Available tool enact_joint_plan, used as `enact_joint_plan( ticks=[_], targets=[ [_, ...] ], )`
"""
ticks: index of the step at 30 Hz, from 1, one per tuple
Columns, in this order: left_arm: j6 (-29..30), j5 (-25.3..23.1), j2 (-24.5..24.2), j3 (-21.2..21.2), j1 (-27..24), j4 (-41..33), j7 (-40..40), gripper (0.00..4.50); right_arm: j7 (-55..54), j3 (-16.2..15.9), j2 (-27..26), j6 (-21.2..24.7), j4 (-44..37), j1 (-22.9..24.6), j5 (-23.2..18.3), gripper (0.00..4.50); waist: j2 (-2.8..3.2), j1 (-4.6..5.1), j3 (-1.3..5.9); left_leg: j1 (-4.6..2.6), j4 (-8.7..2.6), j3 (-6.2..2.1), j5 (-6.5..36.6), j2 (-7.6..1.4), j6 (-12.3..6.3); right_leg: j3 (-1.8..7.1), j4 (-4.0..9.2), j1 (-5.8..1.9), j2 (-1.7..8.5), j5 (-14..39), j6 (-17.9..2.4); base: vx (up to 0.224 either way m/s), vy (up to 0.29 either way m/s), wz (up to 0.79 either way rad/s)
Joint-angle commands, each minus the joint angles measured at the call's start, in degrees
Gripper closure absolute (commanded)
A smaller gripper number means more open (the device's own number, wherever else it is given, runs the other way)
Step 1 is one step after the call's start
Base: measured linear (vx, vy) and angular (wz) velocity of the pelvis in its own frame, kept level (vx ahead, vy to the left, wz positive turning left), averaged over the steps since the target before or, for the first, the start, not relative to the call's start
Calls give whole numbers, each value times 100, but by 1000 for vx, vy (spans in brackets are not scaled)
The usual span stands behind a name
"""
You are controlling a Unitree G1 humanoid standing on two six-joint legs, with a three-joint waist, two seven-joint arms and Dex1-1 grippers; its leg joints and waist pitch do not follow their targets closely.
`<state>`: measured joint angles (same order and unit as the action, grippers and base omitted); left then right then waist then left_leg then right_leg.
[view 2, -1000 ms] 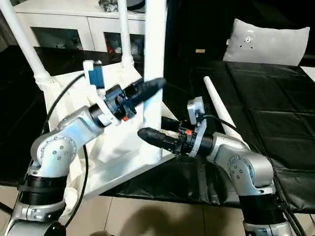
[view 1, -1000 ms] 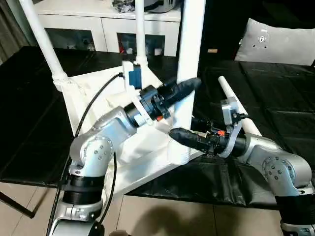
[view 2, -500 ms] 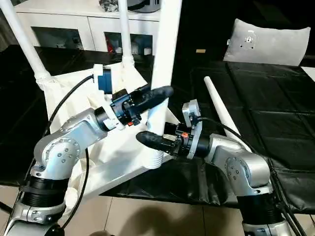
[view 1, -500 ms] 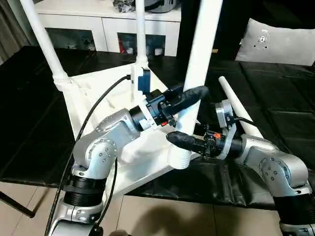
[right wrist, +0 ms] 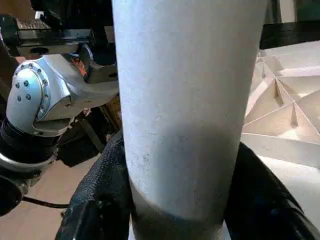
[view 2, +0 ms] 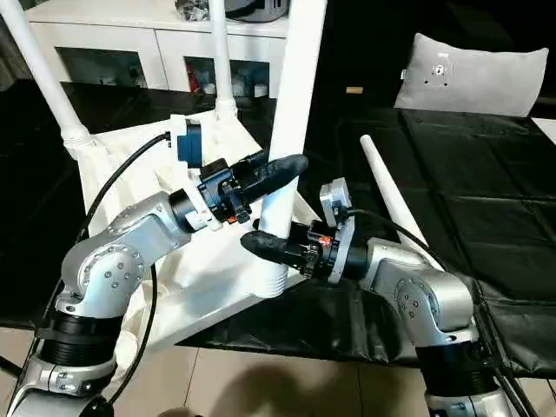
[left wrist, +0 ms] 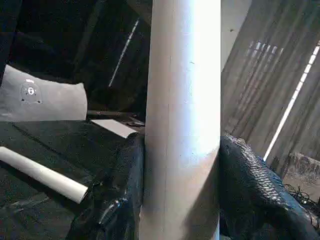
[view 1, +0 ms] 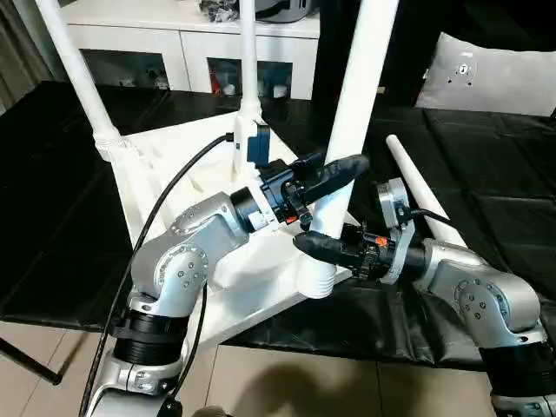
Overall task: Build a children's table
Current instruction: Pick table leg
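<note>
Between both pincers, left (view 1: 340, 167) and right (view 1: 306, 244), stands an unmarked leg (view 1: 352, 117).

Left hand (left wrist: 182, 200) clamped on upright leg (left wrist: 182, 110), fingers (left wrist: 250, 185) touching both sides; spare leg (left wrist: 42, 174) lying beyond.

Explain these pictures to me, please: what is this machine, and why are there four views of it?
It is a humanoid robot building a children's table. Two pictures come from cameras in its head, looking down over its silver arms; the other two come from a camera on each wrist, looking along that hand's black fingers.

The white tabletop lies upside down on a black surface, with two legs already standing in far corners. The left gripper and the right gripper, lower down, both clasp a third leg standing at the near corner, tilted. The wrist views show fingers pressed on either side of it. A fourth leg lies loose nearby. Behind stand a white cabinet and a grey pillow.
</note>
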<state>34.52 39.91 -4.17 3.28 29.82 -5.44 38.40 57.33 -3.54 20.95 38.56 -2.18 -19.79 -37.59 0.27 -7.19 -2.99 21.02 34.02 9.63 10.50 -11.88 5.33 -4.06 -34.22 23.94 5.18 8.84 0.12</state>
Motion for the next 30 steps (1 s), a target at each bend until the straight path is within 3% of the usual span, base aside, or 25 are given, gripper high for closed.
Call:
enact_joint_plan(
  ticks=[1,4,5,11,19,20,30],
  targets=[
    [-124,-13,43,63,48,-112,18,270,-51,-83,31,4,16,-15,114,258,-94,-19,410,17,-370,31,853,-48,-141,181,387,-366,215,1738,-751,0,0,0],
    [-125,-39,22,94,42,-112,44,270,-92,-153,48,-42,65,-27,240,259,-94,-19,408,19,-368,34,848,-45,-139,182,387,-363,212,1717,-759,0,0,0],
    [-125,-40,21,95,42,-112,46,270,-95,-154,46,-41,72,-31,242,225,-96,-20,412,20,-366,34,834,-43,-140,183,384,-369,215,1705,-760,0,0,0],
    [-113,-69,20,101,36,-119,76,270,-123,-166,24,-70,102,-56,266,175,-87,-18,409,18,-368,32,845,-46,-139,180,385,-365,212,1709,-777,0,0,0],
    [-88,-85,2,138,20,-137,111,270,-94,-120,-20,-81,95,-42,228,175,-86,-19,414,15,-365,32,849,-48,-149,183,375,-367,211,1627,-804,0,0,0],
    [-87,-90,0,138,20,-135,118,270,-91,-122,-19,-79,97,-45,220,213,-84,-21,413,14,-367,31,857,-50,-147,183,375,-369,215,1626,-814,0,0,0],
    [-76,-131,-15,196,26,-138,148,270,-162,-146,-59,-236,161,-32,345,257,-77,-20,416,13,-363,32,852,-49,-141,184,369,-370,215,1576,-835,0,0,0]
  ],
)
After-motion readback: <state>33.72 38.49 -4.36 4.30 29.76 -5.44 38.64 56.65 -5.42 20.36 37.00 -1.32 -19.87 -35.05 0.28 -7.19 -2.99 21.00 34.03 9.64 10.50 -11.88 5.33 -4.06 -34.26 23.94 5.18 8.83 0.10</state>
